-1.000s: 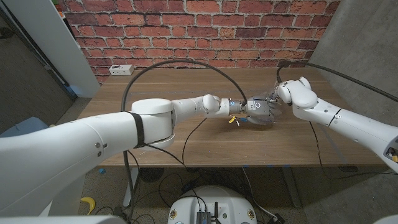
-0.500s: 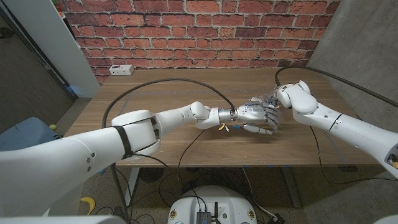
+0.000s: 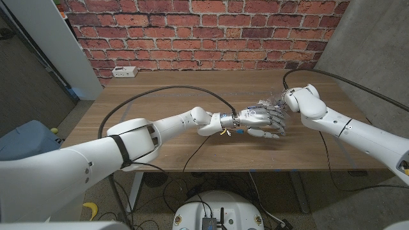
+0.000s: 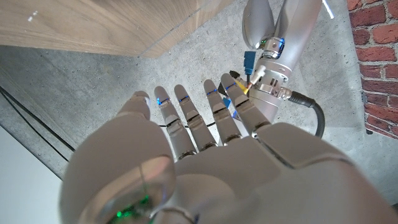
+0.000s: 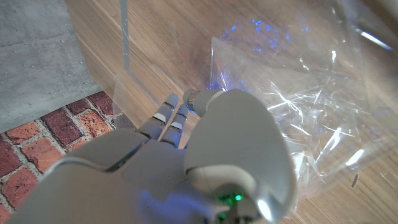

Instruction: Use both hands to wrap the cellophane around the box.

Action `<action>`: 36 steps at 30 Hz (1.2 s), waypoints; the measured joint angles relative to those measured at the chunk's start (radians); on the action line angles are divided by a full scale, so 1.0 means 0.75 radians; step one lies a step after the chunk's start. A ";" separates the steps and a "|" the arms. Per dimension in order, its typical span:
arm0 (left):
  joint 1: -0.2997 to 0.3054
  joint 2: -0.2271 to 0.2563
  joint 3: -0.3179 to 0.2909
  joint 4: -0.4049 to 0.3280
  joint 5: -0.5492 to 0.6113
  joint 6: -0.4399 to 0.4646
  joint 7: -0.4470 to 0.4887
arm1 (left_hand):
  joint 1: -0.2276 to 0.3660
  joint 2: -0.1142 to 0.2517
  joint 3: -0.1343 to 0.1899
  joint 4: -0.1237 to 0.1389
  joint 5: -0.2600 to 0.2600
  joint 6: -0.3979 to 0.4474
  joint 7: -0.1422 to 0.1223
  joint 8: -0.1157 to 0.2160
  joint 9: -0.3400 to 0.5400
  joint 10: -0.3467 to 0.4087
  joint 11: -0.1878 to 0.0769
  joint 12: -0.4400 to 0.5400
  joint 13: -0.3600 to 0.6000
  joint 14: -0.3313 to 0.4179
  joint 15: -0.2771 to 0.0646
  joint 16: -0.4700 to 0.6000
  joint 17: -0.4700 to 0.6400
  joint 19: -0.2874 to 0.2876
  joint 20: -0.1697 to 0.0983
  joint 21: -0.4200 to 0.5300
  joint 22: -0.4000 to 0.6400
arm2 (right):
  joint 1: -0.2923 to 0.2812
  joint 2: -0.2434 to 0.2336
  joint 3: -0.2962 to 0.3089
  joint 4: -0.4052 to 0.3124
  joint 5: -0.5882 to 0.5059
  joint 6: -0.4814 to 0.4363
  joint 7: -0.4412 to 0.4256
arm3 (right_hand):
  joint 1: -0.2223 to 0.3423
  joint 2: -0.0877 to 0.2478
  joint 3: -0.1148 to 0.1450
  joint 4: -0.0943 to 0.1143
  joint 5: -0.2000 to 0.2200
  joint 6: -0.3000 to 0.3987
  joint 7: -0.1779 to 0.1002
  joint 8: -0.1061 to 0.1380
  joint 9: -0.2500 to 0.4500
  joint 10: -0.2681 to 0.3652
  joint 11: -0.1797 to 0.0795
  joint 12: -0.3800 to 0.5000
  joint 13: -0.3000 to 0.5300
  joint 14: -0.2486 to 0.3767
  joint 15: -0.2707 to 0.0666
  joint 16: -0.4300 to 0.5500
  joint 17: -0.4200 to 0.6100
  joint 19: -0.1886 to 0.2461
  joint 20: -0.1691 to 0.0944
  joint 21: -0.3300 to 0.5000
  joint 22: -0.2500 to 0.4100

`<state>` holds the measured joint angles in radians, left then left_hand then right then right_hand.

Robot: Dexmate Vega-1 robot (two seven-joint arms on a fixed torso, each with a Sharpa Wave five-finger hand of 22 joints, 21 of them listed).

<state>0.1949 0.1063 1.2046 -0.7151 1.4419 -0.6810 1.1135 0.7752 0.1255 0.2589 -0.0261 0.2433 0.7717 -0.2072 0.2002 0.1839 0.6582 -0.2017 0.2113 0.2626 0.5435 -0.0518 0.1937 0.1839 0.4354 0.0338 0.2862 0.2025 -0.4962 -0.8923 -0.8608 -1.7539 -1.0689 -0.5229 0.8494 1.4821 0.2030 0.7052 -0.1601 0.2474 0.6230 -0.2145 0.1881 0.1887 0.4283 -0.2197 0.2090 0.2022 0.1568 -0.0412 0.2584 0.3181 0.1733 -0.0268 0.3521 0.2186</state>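
The cellophane [image 5: 311, 93] [image 3: 273, 115] is a crumpled clear sheet on the wooden table [image 3: 160, 89]; it glints beside my right hand at the table's right middle. A clear box [image 5: 127, 68] is hard to make out; its see-through edge stands just past my right hand's [image 5: 205, 143] fingers, which curl down toward it. Whether they grip the sheet is hidden. My left hand [image 3: 254, 119] reaches in from the left and meets the right hand, fingers [image 4: 186, 121] straight and slightly apart, nothing in them. The right wrist [image 4: 270, 81] lies just beyond those fingers.
A small white box sits at the table's back left corner. Black cables [image 3: 172, 91] [image 3: 332, 75] arch over the table from the left arm and the right arm. A brick wall [image 3: 211, 32] runs behind; a grey panel [image 3: 370, 45] stands at the right.
My left arm has risen a little and stretched out; its hand has slid a little left and straightened its fingers. The right hand has barely moved.
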 measured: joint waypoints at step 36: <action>0.320 0.364 -0.318 -0.853 -0.836 0.919 -0.930 | -0.409 -0.213 0.195 -0.130 -0.089 -0.408 0.051 -0.031 0.018 -0.321 0.224 0.039 0.210 -0.179 0.019 -0.027 0.058 0.010 0.178 0.155 0.026 | -0.130 -0.023 0.106 -0.058 0.015 -0.054 -0.033 | -0.017 -0.017 -0.023 0.023 -0.040 -0.058 -0.004 -0.006 0.005 -0.050 0.002 -0.012 0.000 0.000 0.000 -0.020 0.000 0.014 -0.005 0.025 -0.019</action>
<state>0.4348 0.3790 0.9663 -1.3552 0.8147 0.0086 0.4158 0.4681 -0.0343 0.4053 -0.1236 0.1766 0.4658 -0.1691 0.1768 0.1970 0.4178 -0.0337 0.2402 0.4200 0.4090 -0.0379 0.1735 0.2276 0.4427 0.1674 0.4027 0.2219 -0.5936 -0.9098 -0.7814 -1.7975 -1.0577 -0.5637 0.8250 1.4690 0.1900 0.6881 -0.1430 0.2175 0.5798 -0.2178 0.1840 0.1925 0.3909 -0.2180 0.1997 0.2021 0.1569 -0.0411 0.2438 0.3179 0.1841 -0.0302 0.3707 0.2043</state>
